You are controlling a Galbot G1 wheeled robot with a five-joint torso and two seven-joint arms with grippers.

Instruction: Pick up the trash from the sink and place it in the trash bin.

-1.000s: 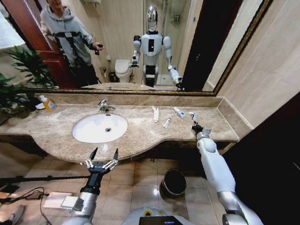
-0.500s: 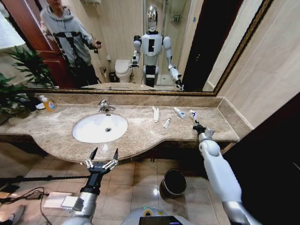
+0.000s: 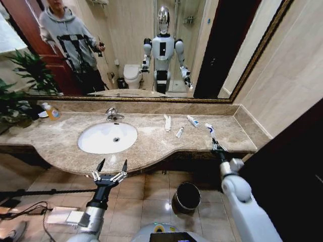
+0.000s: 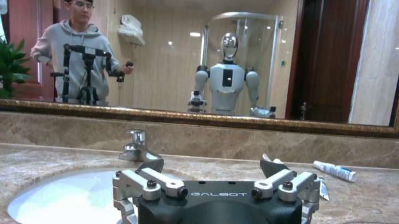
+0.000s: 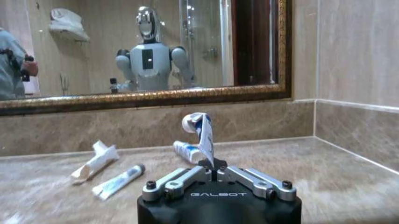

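Above counter edge, right jaws (image 3: 216, 146) clamping white tube (image 3: 209, 130)

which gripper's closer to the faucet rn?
Left. The left gripper hangs open off the counter's front edge, across the sink from the faucet; the right gripper, holding a tube, is far right.

The sink (image 4: 68, 198) is cut off by the left wrist picture's edge and partly hidden behind the left gripper (image 4: 215, 164). The trash bin (image 3: 186, 197) is clear of the table (image 3: 151, 146) edge. Printing on the held tube (image 5: 203, 137) is too small to read.
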